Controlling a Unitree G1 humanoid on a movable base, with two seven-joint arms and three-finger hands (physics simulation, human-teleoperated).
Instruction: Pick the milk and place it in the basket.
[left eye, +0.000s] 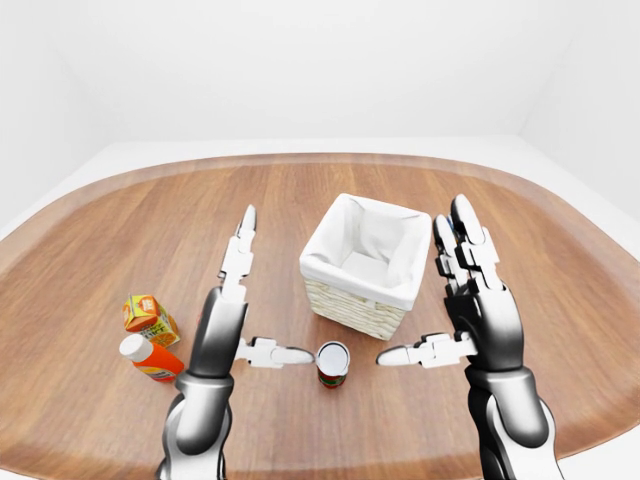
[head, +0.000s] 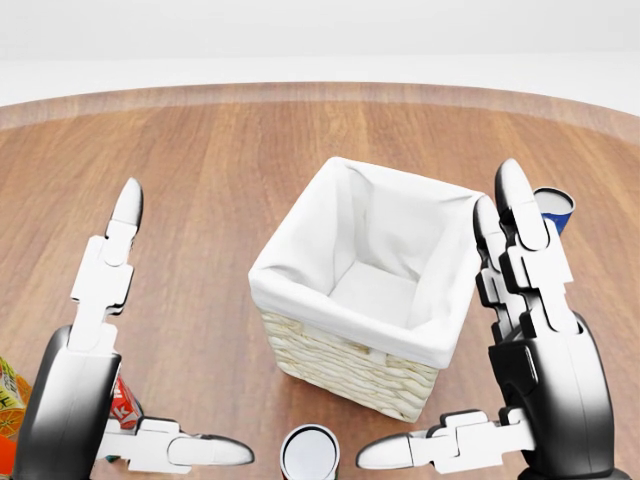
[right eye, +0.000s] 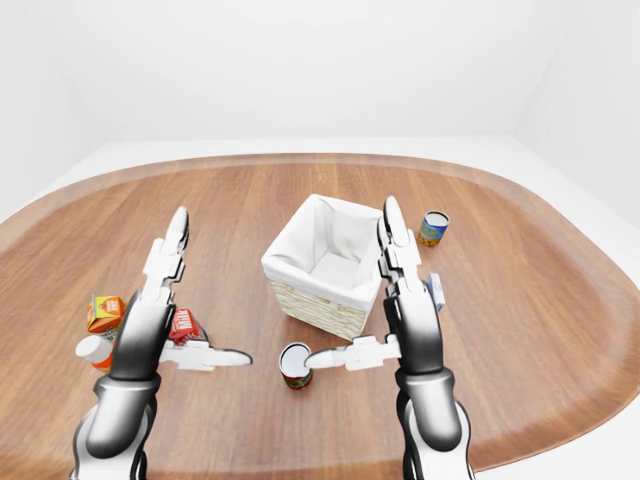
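The milk carton (right eye: 185, 325), red with a white label, stands on the wooden table (head: 200, 150) close beside my left forearm. In the head view only a red sliver of the milk carton (head: 122, 400) shows behind that arm. The wicker basket (head: 300, 262) with a white cloth lining sits mid-table, tilted corner-on to me, nothing visible inside. My left hand (head: 185, 325) is open, fingers straight up and thumb pointing right, left of the basket and holding nothing. My right hand (head: 437, 315) is open in the same pose at the basket's right side.
A red-and-green can (left eye: 333, 362) stands just below the basket between my thumbs. A blue can (right eye: 434, 228) stands to the basket's upper right. An orange juice carton (left eye: 147, 315) and an orange bottle (left eye: 150, 358) with a white cap are at the left.
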